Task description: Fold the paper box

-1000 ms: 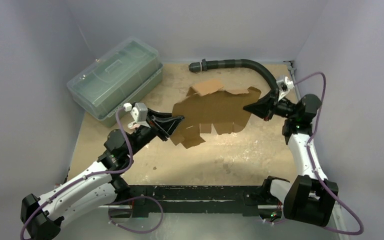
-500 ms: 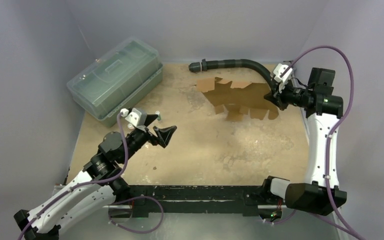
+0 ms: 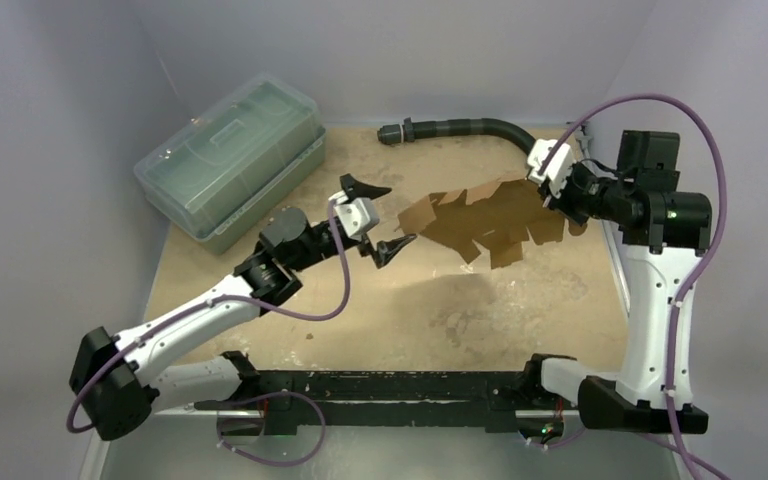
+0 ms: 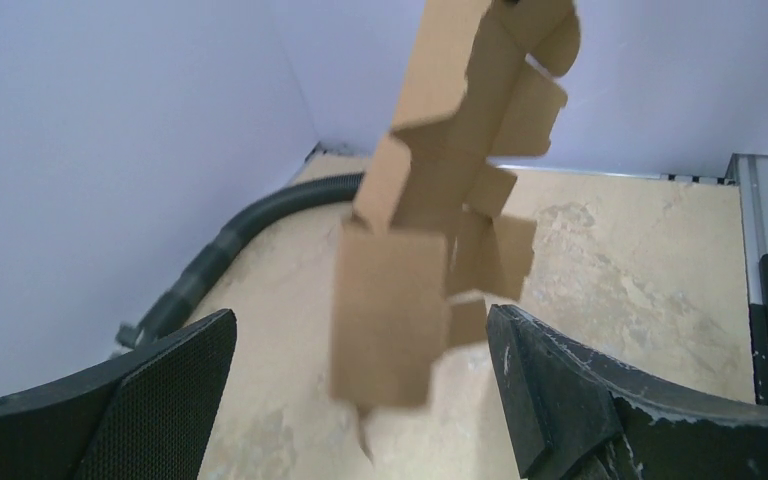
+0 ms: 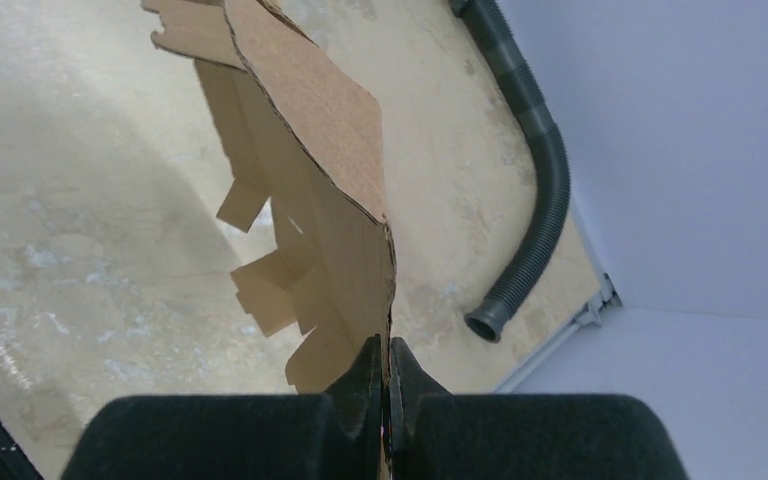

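- Top view only: the paper box [image 3: 490, 220] is held up over the far right part of the table [image 3: 440, 310], with its shadow on the surface below. The clear greenish plastic bin [image 3: 230, 165] sits at the far left, well apart.
- Right wrist view only: the right gripper [image 5: 385, 350] is pinched tight on one thin edge of the box [image 5: 330, 200]. The sheet runs away from the camera, flaps dangling.
- Left wrist view only: the left gripper [image 4: 360, 320] is spread wide and grips nothing. The box [image 4: 430, 220] hangs ahead of the gap; can't tell if it touches.
- From above, the left gripper [image 3: 385, 215] is just beside the box's left end and the right gripper [image 3: 550, 195] is at its right end.
- The black hose [image 3: 470, 127] curves along the far edge, close behind the box. Walls close in on the left, back and right, with open tabletop in the middle and near side.
- The box is plain brown die-cut cardboard, partly folded, with notched tabs. The hose is ribbed. The tabletop is tan and mottled.
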{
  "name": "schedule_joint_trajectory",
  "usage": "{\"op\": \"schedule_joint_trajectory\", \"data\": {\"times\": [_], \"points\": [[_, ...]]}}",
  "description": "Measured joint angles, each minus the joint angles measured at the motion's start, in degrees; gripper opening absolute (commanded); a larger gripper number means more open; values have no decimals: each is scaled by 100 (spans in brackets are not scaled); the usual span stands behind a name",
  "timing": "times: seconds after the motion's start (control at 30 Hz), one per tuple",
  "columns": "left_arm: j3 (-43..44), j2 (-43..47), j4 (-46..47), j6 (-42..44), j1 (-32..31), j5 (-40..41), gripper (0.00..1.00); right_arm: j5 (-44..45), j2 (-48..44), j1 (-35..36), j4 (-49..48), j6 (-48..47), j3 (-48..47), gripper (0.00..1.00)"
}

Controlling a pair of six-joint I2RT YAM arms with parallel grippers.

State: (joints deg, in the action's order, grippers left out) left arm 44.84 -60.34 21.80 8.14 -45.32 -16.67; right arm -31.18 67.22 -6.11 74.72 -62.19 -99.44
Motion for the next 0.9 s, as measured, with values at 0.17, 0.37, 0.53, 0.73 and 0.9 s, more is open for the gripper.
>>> {"op": "schedule_joint_trajectory", "data": {"times": [0.17,0.37,0.53,0.73,0.9], "points": [[601,-734,553,299,-280,-411,96,197,111,442,184,94,-4,0],[905,-1237,1049,511,-828,-501,91,195,284,535,203,201,2,0],[1025,-1641,1156,660,-1161,-234,84,166,299,603,195,299,72,0],[1322,-2109,1290,815,-1366,706,66,144,323,754,149,389,186,0],[1547,-2393,1368,909,-1362,1215,36,144,361,769,105,428,208,0]]}}
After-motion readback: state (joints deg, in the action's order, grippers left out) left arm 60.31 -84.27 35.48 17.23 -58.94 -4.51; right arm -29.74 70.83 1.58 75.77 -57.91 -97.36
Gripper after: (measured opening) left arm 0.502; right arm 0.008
